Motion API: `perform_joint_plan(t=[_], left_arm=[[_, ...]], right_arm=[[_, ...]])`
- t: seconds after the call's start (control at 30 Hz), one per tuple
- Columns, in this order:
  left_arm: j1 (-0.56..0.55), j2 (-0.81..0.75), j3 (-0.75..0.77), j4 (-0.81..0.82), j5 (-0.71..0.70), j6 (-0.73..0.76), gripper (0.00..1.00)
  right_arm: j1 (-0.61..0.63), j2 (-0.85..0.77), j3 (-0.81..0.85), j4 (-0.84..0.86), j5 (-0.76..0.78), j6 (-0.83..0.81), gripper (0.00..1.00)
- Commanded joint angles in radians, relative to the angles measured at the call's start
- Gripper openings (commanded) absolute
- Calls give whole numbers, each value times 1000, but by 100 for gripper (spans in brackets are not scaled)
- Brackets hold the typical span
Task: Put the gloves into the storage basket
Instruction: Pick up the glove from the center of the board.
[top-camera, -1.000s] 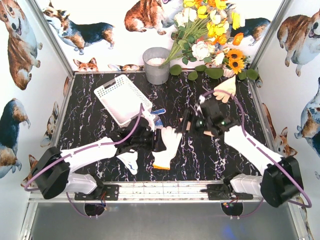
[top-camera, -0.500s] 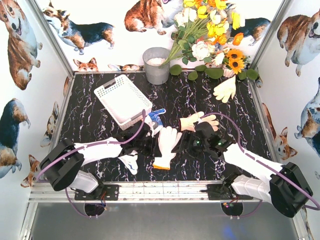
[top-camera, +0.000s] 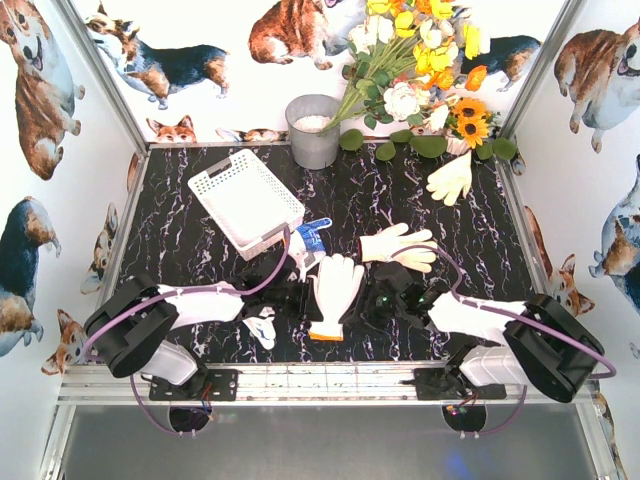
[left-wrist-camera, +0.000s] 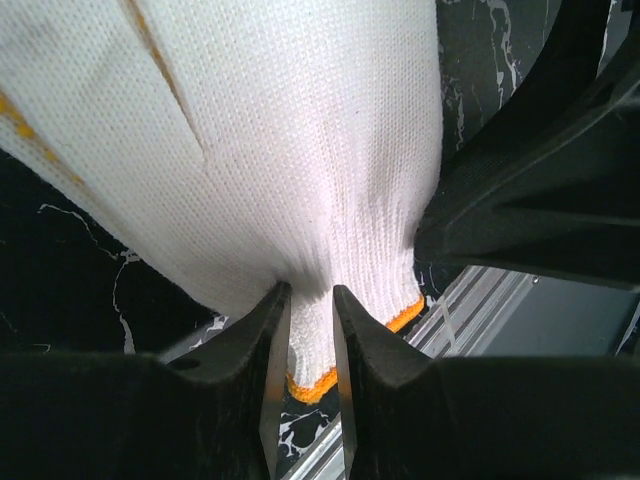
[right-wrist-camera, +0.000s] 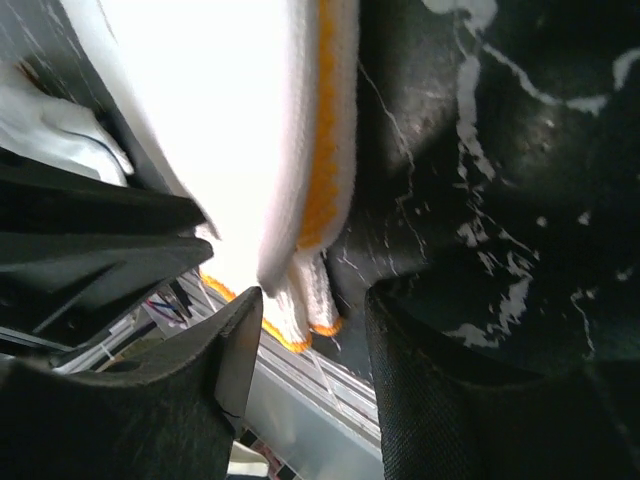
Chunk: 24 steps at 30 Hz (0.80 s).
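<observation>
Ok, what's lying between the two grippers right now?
The white glove with the orange cuff lies between the left gripper and right gripper; the top view shows it.

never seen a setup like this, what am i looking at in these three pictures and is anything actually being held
This is a robot with two arms bolted at the near edge of a dark marbled table. The wide picture looks down from above and behind the arms. The two close-ups come from a small camera on each wrist, so the dark shapes at the bottom are that tool's own fingers.

On the table are a white storage basket, a grey bucket, flowers, a cream glove and a blue-and-white glove. In the middle lies a white glove with an orange cuff.

The left tool is pinching that glove's knit fabric. The right tool is open, with the cuff edge between its fingers but not gripped.
</observation>
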Motion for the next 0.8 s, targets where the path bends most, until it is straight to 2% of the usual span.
perform_joint_plan(t=[0.0,0.17,0.33,0.47,0.6,0.67,0.73,0.77], left_arm=[[5,4,-38,36,15,10,19],[5,37,-40,40,16,22,18],[5,59,-44,58,-13,-11,16],[4,46,-63,50,-33,-28,16],[4,7,-97,52,-46,-35,16],[4,-5,-109,58,-53,-34,16],[4,-13,-111,61,-56,-32,16],[4,-20,-109,57,-59,-29,17]], right_arm=[[11,47,0,132,28,22,47],[49,114,-9,190,21,49,44],[97,110,11,155,52,76,43],[105,107,14,162,56,90,45],[105,107,47,142,49,80,42],[105,102,73,118,39,74,33],[105,92,100,87,34,65,6],[105,89,111,72,36,61,0]])
